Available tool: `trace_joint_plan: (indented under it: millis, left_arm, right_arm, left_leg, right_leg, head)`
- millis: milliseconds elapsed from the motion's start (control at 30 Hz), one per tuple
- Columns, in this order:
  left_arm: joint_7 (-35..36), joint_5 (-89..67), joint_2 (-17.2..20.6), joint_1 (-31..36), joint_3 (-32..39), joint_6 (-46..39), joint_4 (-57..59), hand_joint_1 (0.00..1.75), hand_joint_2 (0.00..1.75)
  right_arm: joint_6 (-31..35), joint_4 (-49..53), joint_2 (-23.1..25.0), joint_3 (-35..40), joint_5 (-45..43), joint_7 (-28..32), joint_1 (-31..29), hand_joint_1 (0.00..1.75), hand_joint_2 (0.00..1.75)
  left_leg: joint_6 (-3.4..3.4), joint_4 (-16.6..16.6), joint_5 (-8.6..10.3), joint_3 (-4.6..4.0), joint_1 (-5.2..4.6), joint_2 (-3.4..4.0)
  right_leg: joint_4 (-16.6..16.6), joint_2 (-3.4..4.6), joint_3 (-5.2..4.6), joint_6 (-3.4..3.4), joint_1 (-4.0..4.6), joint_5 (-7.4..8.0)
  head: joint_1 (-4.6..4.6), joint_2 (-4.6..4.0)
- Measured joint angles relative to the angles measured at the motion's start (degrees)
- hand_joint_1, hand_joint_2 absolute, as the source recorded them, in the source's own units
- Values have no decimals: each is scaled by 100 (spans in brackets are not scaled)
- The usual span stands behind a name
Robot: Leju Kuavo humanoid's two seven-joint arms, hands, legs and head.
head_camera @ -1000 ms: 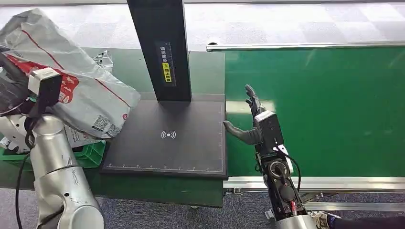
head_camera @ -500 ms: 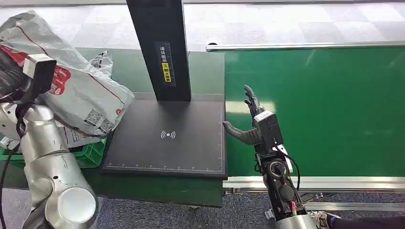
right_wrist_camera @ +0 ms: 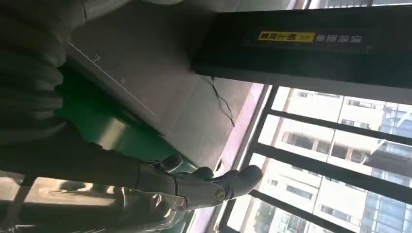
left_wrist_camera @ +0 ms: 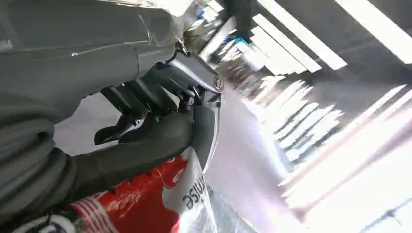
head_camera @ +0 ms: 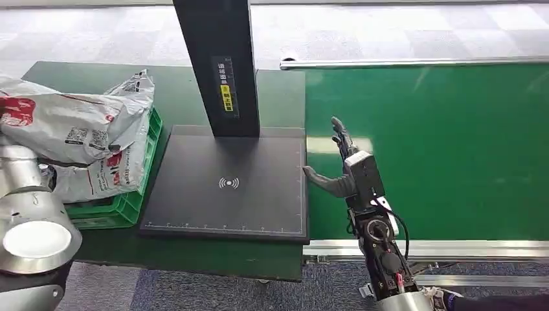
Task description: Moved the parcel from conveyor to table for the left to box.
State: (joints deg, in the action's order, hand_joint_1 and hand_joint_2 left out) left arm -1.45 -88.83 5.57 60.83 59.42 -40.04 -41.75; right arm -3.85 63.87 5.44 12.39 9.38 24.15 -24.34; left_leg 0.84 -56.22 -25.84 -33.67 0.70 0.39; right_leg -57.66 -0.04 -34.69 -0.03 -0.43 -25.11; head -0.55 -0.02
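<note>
The parcel is cut off by the left edge of the head view, and its near side is covered by the left arm. The crate beneath is largely hidden by bags; only its green rim and one wall are seen. The post is cropped at the top edge. In the left wrist view, the left hand is seen against the parcel's red print, but whether the bag is gripped cannot be told; the background is blurred. In the right wrist view, the right hand is dark and partly cut off.
</note>
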Motion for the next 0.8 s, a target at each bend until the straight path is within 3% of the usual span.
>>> trace_joint_plan:
  millis: [33, 67, 100, 133, 233, 300, 600, 700, 733, 800]
  left_arm:
    - [602, -2, 111, -21, -225, 2, 294, 175, 175]
    - [1126, -4, 246, -67, -560, 48, 631, 155, 175]
    - [1518, -7, 361, -100, -914, 248, 935, 14, 175]
    - [1834, -7, 444, -122, -1226, 583, 1203, 0, 175]
    - [2476, -7, 591, -194, -1911, 2280, 1785, 0, 175]
    - [2525, 54, 613, -284, -2150, 3134, 2017, 0, 175]
    - [2195, 304, 650, -303, -2327, 3012, 2282, 0, 175]
    - [1975, 363, 678, -344, -2340, 1962, 2293, 0, 175]
    - [1779, 422, 674, -380, -2342, 1228, 2293, 0, 0]
    - [927, 706, 659, -538, -2264, 320, 1916, 0, 0]
  right_arm:
    - [0, 0, -7, 2, -11, -11, 1, 0, 175]
    - [0, 0, -15, 4, -20, -37, 0, 0, 175]
    - [0, 2, -24, 9, -18, -64, 0, 0, 175]
    - [0, 2, -31, 15, -13, -81, 1, 0, 175]
    - [-26, 0, -46, 22, 15, -118, -2, 0, 175]
    - [-85, -7, -57, 22, 33, -140, -28, 0, 175]
    - [-118, -15, -101, 20, 55, -179, -74, 0, 175]
    - [-118, -13, -112, 20, 68, -186, -67, 0, 175]
    - [-118, -13, -114, 22, 70, -188, -61, 0, 175]
    - [-118, -7, -114, 37, 70, -188, -49, 0, 175]
  left_leg:
    - [0, 0, 0, 0, 0, 0]
    - [0, 0, 0, 0, 0, -1]
    - [0, -1, 0, 0, 0, -2]
    - [0, -1, 1, -1, 0, -3]
    - [0, 0, 0, -1, 0, -1]
    - [0, 0, 0, -1, 0, 4]
    - [0, 0, 1, 1, -2, -21]
    - [-2, 0, 4, 1, -2, -22]
    - [-2, 0, 4, 1, -1, -22]
    - [-1, 0, 4, 2, -1, 1]
  right_leg:
    - [0, 0, 0, 0, 0, 1]
    - [0, 0, 0, 0, 0, 1]
    - [0, -2, 1, 0, 0, 0]
    - [0, -4, 1, 0, 0, 0]
    - [0, -3, 4, 0, 0, 1]
    - [0, 1, 2, 0, 0, 1]
    - [0, -24, 13, 4, -2, -4]
    - [0, -25, 15, 4, -2, -4]
    - [0, -24, 14, 4, -2, -3]
    - [-1, -8, 11, 3, -2, 0]
  head:
    - [2, 0]
    - [0, 0]
    - [2, 2]
    - [2, 0]
    - [2, 0]
    - [2, 0]
    - [2, 0]
    - [2, 2]
    - [-2, 0]
    - [0, 0]
